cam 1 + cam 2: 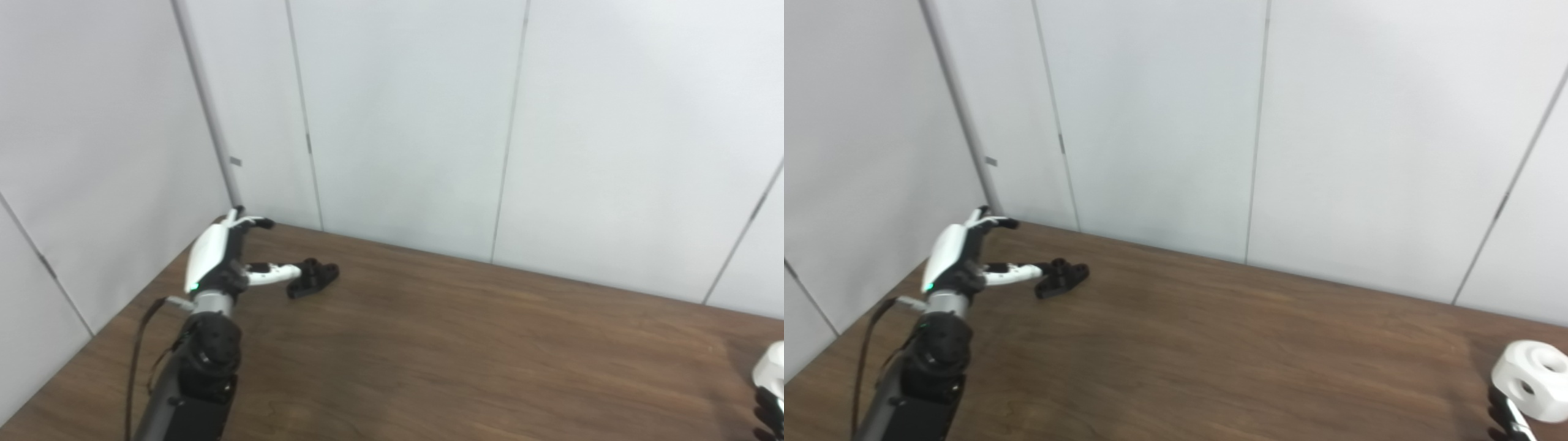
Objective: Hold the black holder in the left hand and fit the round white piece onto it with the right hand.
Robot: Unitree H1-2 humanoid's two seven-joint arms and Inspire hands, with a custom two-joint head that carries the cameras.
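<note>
The black holder [313,277] lies on the wooden table [465,349] at the far left, near the wall; it also shows in the right eye view [1062,278]. My left hand [228,257] is just left of it, open with fingers spread. Its thumb stretches out to the holder's left end, and the other fingers point toward the wall corner. The round white piece [1532,378], with holes in it, is at the bottom right edge. Dark fingers of my right hand [1505,411] grip it from below. Most of that hand is out of frame.
Pale wall panels [398,122] close the table at the back and on the left, meeting in a corner just behind my left hand. The table's left edge runs beside my left forearm [196,373].
</note>
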